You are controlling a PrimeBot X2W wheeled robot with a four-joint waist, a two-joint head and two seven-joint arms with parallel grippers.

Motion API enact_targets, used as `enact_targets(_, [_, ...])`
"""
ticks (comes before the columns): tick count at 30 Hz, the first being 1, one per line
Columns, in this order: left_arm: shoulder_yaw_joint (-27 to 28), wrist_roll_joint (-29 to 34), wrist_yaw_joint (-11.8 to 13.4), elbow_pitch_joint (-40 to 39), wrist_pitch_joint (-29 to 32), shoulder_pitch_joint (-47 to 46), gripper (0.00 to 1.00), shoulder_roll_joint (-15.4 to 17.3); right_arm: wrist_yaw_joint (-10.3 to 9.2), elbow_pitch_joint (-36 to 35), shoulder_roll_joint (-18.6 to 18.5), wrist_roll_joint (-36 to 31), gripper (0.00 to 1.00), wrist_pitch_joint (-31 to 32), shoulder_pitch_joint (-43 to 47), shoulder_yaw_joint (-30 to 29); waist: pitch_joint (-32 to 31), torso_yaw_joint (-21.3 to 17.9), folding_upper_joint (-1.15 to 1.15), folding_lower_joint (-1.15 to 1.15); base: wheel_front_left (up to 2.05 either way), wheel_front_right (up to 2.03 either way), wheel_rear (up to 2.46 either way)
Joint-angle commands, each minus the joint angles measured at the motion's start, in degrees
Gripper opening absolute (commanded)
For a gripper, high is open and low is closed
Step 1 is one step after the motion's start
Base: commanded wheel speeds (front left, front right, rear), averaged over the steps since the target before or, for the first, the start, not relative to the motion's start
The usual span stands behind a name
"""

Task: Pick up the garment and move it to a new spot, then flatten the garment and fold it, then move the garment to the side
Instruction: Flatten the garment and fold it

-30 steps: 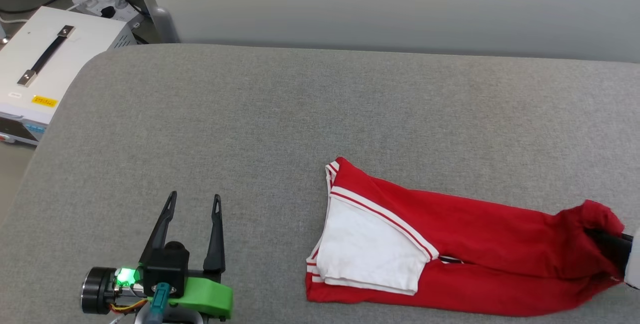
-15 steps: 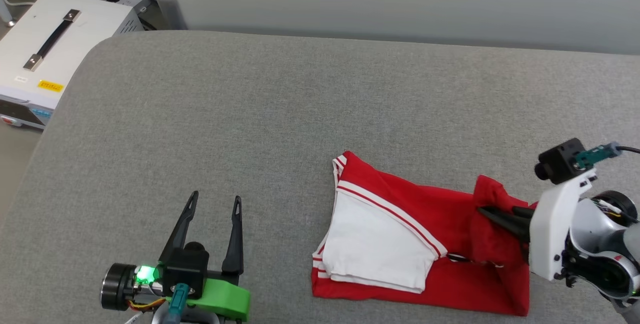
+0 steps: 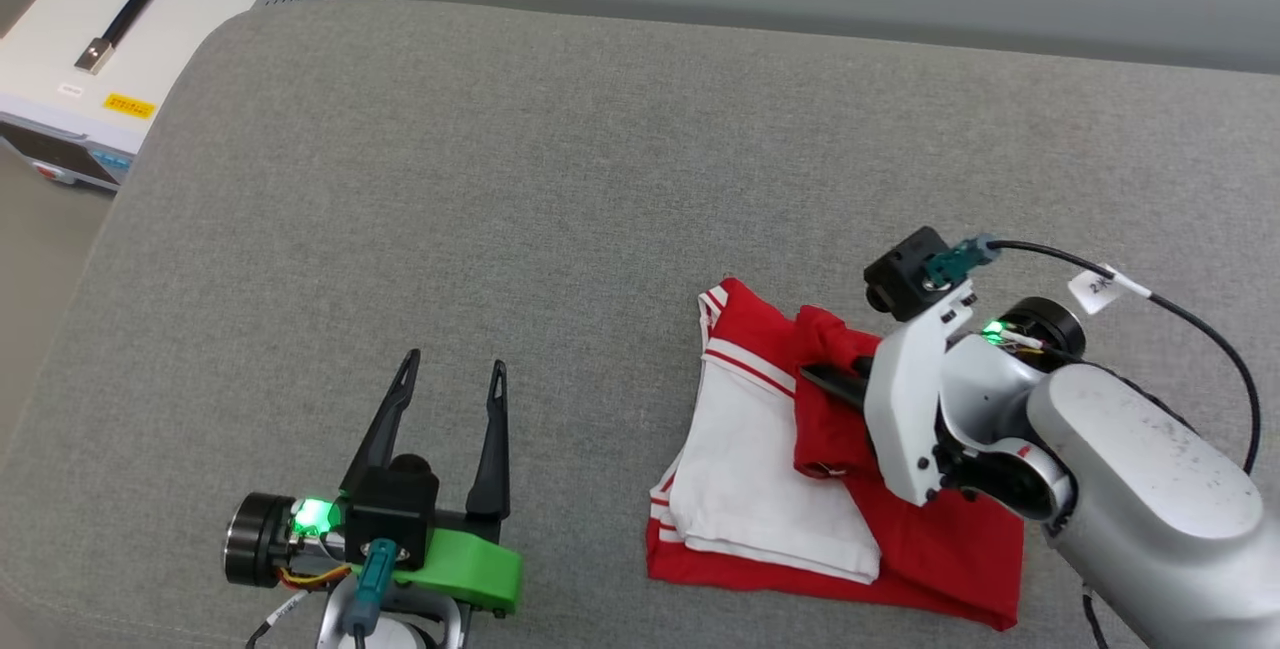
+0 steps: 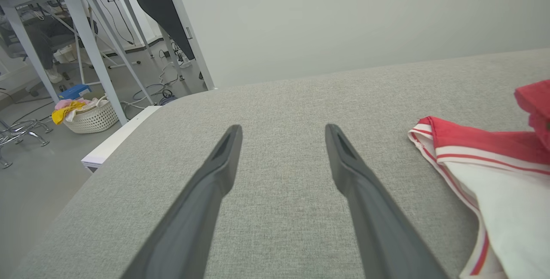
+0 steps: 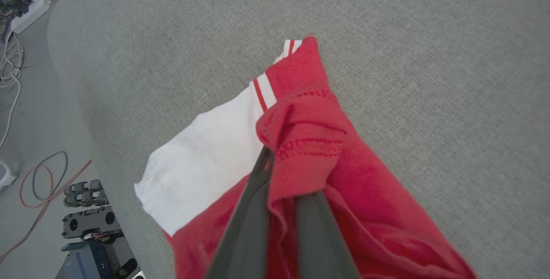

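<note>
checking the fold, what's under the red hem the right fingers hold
A white sleeve and more of the red shirt show under the hem; directly beneath the bunch is covered.

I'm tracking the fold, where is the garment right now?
In the head view the garment lies lower right on the grey cushion, its red end pinched in the right pincer.

Far, left stretch of grey cushion bare — free passage; garment and right pincer block lower right.

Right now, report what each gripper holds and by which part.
The right gripper is shut on the shirt, pinching a bunched red stitched edge. The left gripper is open and holds nothing.
</note>
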Motion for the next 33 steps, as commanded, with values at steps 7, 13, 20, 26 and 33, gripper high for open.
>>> enact_targets(7, [-0.68, 0.53, -0.1, 0.17, -0.34, -2.27, 1.0, -0.78, -0.03, 11.63, 4.64, -4.58, 0.0, -4.07, -4.76, 7.09, 1.77, 1.28, 0.0, 0.0, 0.0, 0.0, 0.0])
enact_targets(13, [-0.04, 0.12, 0.31, 0.67, -0.34, -1.88, 1.0, -0.82, -0.03, 15.78, 4.75, -4.42, 1.0, -10.56, -4.53, 11.36, 0.56, 0.38, 0.0, 0.0, 0.0, 0.0, 0.0])
enact_targets(20, [0.69, 0.09, 0.36, 0.92, -0.34, -0.17, 1.0, -0.09, -0.03, 9.75, 1.07, -8.99, 1.0, -23.92, -2.99, 7.34, -2.8, -1.78, 0.0, 0.0, 0.0, 0.0, 0.0])
enact_targets(26, [1.77, -0.06, 0.69, 0.46, -0.34, 1.57, 1.0, 0.59, -0.03, 4.04, -0.57, -15.13, 1.0, -30.75, 2.99, -3.98, -5.22, -3.95, 0.0, 0.0, 0.0, 0.0, 0.0])
enact_targets(33, [2.7, -0.04, 0.88, -0.33, -0.34, 3.13, 1.0, 1.32, -0.03, -0.82, 5.17, -29.16, 1.0, -39.91, 16.57, -27.9, -7.6, -6.01, 0.0, 0.0, 0.0, 0.0, 0.0])
